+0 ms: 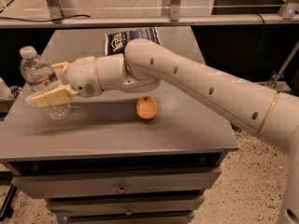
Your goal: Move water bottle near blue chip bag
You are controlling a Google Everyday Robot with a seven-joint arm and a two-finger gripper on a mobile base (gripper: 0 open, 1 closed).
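Note:
The water bottle [38,74] stands upright at the left edge of the grey table [117,134]; it is clear, with a white cap. My gripper [43,83] has reached it from the right. Its jaws are open and stand either side of the bottle's body: the near finger [49,97] crosses in front of the lower part, and the far finger [60,67] is behind it. The blue chip bag [122,39] lies flat at the table's far side, partly hidden behind my arm.
An orange fruit [146,108] sits mid-table, just in front of my arm. The table has drawers [121,188] below its front edge. A metal rail [149,20] and posts run behind the table. Speckled floor lies to the right.

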